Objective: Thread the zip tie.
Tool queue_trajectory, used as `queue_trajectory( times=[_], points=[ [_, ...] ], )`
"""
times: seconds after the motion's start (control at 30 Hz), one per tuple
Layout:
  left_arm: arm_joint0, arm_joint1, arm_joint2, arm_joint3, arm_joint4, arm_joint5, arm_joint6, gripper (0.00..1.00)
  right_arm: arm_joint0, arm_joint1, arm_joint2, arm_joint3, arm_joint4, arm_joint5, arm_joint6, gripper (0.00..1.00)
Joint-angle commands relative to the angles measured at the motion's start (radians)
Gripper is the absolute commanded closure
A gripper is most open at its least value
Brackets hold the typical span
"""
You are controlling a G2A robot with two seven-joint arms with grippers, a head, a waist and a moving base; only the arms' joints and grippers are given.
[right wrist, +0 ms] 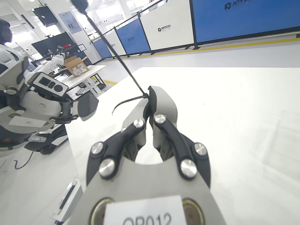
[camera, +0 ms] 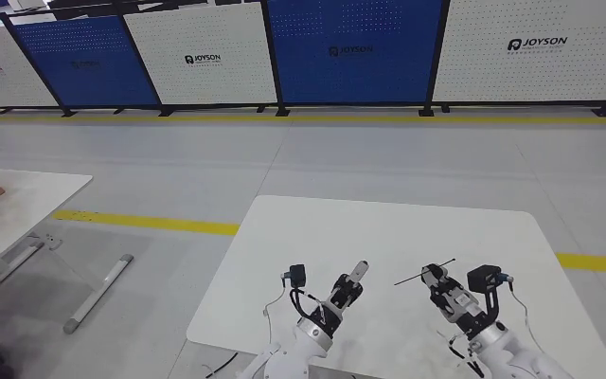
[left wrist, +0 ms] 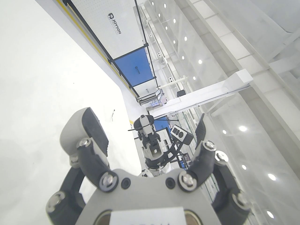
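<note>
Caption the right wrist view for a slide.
Right gripper shut on a black zip tie, holding it above the white table.

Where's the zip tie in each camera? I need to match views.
Top view: zip tie slanting through the right gripper.
Left wrist view: zip tie far ahead, crossing that gripper.
Right wrist view: zip tie clamped at the fingertips, rising away.
Shared landmark: white table.

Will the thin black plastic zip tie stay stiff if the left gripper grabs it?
Probably springy: the thin black plastic zip tie juts straight from the right gripper. Its short tail curls, so it likely bends. Seemingly light; the open left gripper may deflect it.
</note>
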Motion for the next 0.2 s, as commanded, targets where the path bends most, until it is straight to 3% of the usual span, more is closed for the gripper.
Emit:
queue_trajectory(
  times=[0.0, 0.17],
  points=[
    [0.000, 0.000, 0.000, 0.000, 0.000, 0.000, 0.000, 0.00, 0.000, 0.000, 0.000, 0.000, 0.000, 0.000, 0.000, 1.00],
    [0.000, 0.000, 0.000, 0.000, 0.000, 0.000, 0.000, 0.00, 0.000, 0.000, 0.000, 0.000, 0.000, 0.000, 0.000, 1.00]
  ],
)
